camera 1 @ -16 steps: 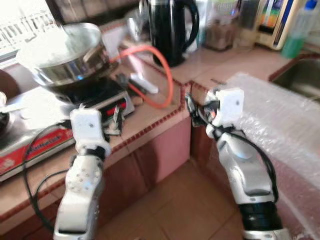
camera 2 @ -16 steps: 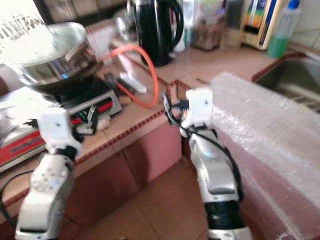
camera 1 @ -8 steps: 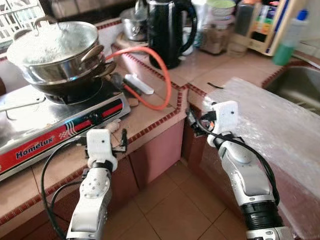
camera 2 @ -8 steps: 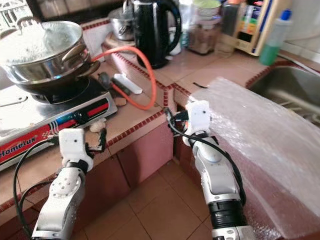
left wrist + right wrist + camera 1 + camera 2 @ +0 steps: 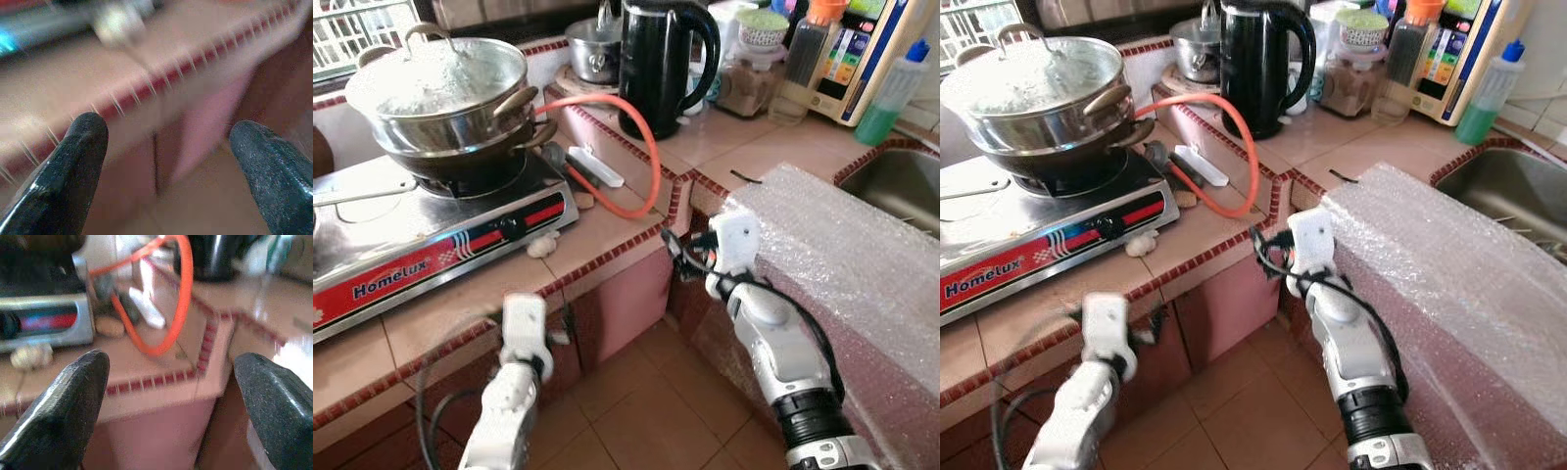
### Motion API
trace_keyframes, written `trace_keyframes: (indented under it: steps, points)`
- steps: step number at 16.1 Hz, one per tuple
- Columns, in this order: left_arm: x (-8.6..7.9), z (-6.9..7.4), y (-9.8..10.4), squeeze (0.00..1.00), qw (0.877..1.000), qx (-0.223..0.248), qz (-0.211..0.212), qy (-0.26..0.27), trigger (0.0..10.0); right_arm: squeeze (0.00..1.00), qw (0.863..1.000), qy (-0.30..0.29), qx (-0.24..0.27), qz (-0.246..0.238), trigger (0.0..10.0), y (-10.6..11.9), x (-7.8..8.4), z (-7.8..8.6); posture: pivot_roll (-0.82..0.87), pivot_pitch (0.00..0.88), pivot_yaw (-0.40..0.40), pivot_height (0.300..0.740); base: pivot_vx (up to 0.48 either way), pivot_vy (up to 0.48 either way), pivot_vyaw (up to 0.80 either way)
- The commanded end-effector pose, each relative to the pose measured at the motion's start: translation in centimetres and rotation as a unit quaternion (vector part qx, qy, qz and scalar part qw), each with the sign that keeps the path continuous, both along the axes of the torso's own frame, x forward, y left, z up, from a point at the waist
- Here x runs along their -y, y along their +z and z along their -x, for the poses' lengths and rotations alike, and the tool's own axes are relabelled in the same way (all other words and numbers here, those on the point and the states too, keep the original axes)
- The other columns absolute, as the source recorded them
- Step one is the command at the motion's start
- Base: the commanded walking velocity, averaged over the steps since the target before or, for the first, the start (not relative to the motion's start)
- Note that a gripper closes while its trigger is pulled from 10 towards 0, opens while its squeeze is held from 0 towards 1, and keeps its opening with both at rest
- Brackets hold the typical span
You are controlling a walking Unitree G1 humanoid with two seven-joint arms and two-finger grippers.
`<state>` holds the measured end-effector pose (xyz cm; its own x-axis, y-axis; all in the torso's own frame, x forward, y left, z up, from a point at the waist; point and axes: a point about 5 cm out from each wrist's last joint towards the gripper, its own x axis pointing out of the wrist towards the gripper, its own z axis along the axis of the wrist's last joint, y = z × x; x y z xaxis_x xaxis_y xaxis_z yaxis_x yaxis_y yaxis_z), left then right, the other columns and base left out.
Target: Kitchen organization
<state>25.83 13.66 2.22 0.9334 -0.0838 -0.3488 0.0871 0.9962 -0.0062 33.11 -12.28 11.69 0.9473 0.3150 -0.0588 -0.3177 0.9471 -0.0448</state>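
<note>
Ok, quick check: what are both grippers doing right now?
Left gripper: open, holding nothing, below the counter edge.
Right gripper: open, holding nothing, near the counter corner.

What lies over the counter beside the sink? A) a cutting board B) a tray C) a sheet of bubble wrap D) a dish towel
C: a sheet of bubble wrap drapes over the counter edge next to the sink, by the right gripper.

Both silver arms reach forward, the left pincer (image 5: 168,161) and right pincer (image 5: 171,396) each spread wide, holding nothing.
</note>
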Motion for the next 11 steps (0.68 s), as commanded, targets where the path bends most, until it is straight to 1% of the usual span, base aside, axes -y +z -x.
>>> trace_keyframes:
  steps: [1, 2, 3, 4, 6, 7, 8, 9, 10, 11]
  points:
    - [0.2, 0.5, -1.5, 0.00, 0.999, -0.032, -0.003, -0.026, 10.0, 0.00, 0.999, -0.024, -0.035, -0.001, 10.0, -2.0, 1.0, 0.5, -0.16, 0.017, 0.024, 0.740, 0.000, 0.000, 0.00]
    - [0.2, 0.7, -2.4, 0.00, 0.998, -0.050, -0.015, -0.039, 10.0, 0.00, 0.998, -0.034, -0.049, -0.004, 10.0, -2.9, 1.4, 0.7, -0.16, 0.017, 0.024, 0.740, 0.000, 0.000, 0.00]
    - [0.0, 1.1, -3.3, 0.00, 0.996, -0.071, -0.016, -0.048, 10.0, 0.00, 0.997, -0.039, -0.062, 0.007, 10.0, -4.0, 1.7, 0.9, -0.17, 0.019, 0.036, 0.740, 0.000, 0.000, 0.00]
    - [-0.3, 1.8, -4.9, 0.00, 0.992, -0.110, -0.033, -0.057, 10.0, 0.00, 0.995, -0.047, -0.091, 0.020, 10.0, -5.8, 2.3, 1.5, -0.18, 0.017, 0.047, 0.740, 0.000, 0.000, 0.00]
    - [-0.4, 2.3, -5.8, 0.00, 0.987, -0.138, -0.040, -0.068, 10.0, 0.00, 0.992, -0.057, -0.113, 0.022, 10.0, -7.1, 2.8, 2.0, -0.18, 0.017, 0.047, 0.740, 0.000, 0.000, 0.00]
    - [-0.7, 2.8, -6.8, 0.00, 0.983, -0.168, -0.043, -0.066, 10.0, 0.00, 0.987, -0.073, -0.144, 0.024, 10.0, -8.6, 3.5, 2.5, -0.18, 0.018, 0.062, 0.740, 0.000, 0.000, 0.00]
    - [-1.0, 3.1, -7.3, 0.00, 0.978, -0.187, -0.056, -0.072, 10.0, 0.00, 0.984, -0.075, -0.159, 0.034, 10.0, -9.2, 3.7, 2.7, -0.18, 0.018, 0.062, 0.740, 0.000, 0.000, 0.00]
    - [-1.3, 3.4, -7.7, 0.00, 0.975, -0.206, -0.056, -0.064, 10.0, 0.00, 0.981, -0.079, -0.171, 0.040, 10.0, -9.9, 4.0, 3.0, -0.18, 0.018, 0.062, 0.740, 0.000, 0.000, 0.00]
    - [-1.8, 4.1, -8.6, 0.00, 0.965, -0.247, -0.061, -0.060, 10.0, 0.00, 0.975, -0.088, -0.197, 0.049, 10.0, -11.0, 4.4, 3.6, -0.18, 0.018, 0.062, 0.740, 0.000, 0.000, 0.00]
    - [-1.9, 4.4, -8.9, 0.00, 0.961, -0.260, -0.066, -0.062, 10.0, 0.00, 0.972, -0.091, -0.209, 0.055, 10.0, -11.6, 4.7, 4.0, -0.20, 0.010, 0.078, 0.740, 0.000, 0.000, 0.00]
